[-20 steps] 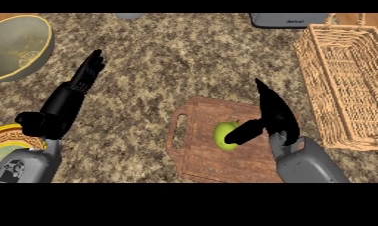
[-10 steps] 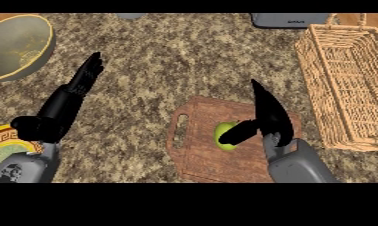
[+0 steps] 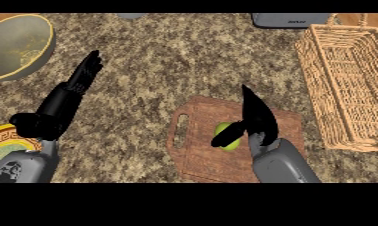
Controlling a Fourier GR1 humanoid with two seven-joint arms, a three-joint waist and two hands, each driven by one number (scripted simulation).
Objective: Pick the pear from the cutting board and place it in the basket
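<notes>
The pear (image 3: 227,138) lies near the middle of the wooden cutting board (image 3: 199,155). The right hand (image 3: 256,115) is over the board, straight fingers pointing away, thumb lying across the pear without pinching it. The wicker basket (image 3: 347,82) stands right of the board. Well left of the board, the left hand (image 3: 72,92) rests with fingers straight and pressed together
</notes>
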